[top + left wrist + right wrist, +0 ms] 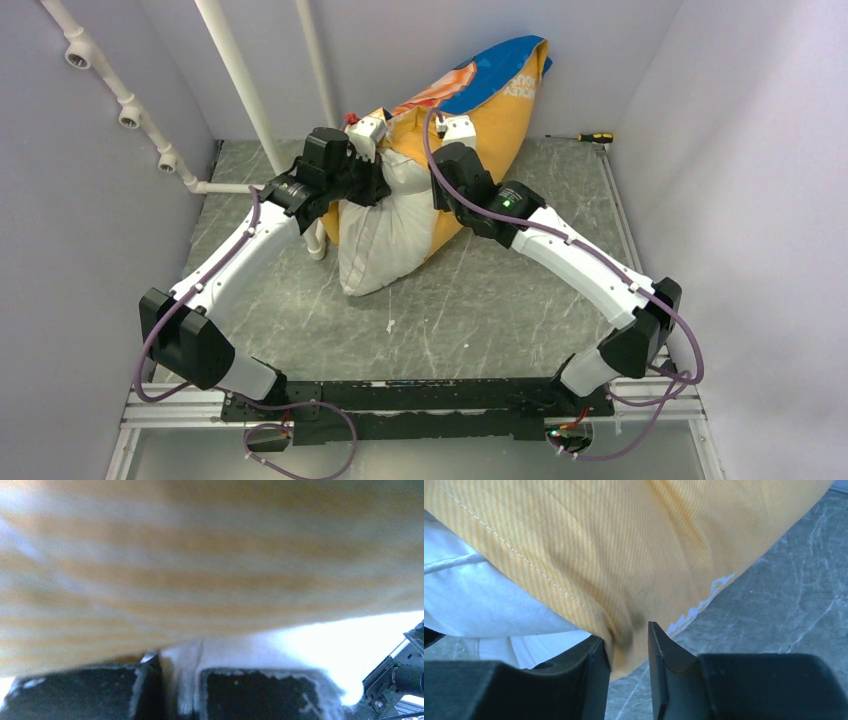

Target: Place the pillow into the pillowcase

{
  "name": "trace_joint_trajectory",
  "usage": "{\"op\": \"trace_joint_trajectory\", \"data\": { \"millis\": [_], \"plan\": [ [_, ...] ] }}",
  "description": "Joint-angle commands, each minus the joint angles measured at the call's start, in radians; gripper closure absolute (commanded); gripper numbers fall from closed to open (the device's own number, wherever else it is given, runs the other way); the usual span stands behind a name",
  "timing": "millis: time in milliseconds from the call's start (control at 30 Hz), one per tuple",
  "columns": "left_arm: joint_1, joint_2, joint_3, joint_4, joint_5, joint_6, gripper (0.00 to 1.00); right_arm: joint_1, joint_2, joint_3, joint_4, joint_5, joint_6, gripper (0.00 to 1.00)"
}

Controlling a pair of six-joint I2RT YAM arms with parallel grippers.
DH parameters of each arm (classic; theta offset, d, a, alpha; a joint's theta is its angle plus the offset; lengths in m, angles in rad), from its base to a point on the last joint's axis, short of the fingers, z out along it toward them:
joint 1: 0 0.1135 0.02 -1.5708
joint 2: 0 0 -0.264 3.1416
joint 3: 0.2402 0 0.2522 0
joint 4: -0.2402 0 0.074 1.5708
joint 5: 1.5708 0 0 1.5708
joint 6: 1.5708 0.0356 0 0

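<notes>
Screwdriver [588, 137] far right; white pipes [238, 80] left.

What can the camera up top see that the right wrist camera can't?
Only the top view shows both arms, the white pipes, a screwdriver at the table's far edge, and the blue part of the pillowcase. Only the right wrist view shows the right end effector close up, its fingers closing on the case's yellow edge, plus the stitching. Both show the yellow pillowcase, the white pillow poking out and the grey table.
</notes>
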Motion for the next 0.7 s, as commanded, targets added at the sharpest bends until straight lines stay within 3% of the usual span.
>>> {"op": "trace_joint_trajectory", "data": {
  "millis": [0, 100, 133, 267, 400, 667],
  "plan": [
    [0.006, 0.004, 0.021, 0.168, -0.019, -0.019, 1.00, -0.030, -0.084, -0.009, 0.036, 0.018, 0.008, 0.73],
    [0.006, 0.004, 0.020, 0.181, -0.012, -0.020, 1.00, -0.053, -0.119, -0.054, 0.096, -0.084, 0.009, 0.96],
    [0.006, 0.006, 0.018, 0.187, -0.009, -0.019, 1.00, -0.060, -0.127, -0.063, 0.116, -0.122, 0.004, 1.00],
    [0.006, 0.011, 0.016, 0.208, 0.011, -0.026, 1.00, -0.079, -0.175, -0.096, 0.171, -0.246, 0.021, 1.00],
    [0.006, 0.015, 0.006, 0.276, 0.083, -0.045, 1.00, -0.121, -0.207, -0.110, 0.229, -0.473, 0.037, 1.00],
    [-0.054, -0.009, -0.149, 0.756, 0.168, -0.126, 1.00, -0.172, -0.190, -0.069, 0.359, -0.916, 0.164, 1.00]
  ]
}}
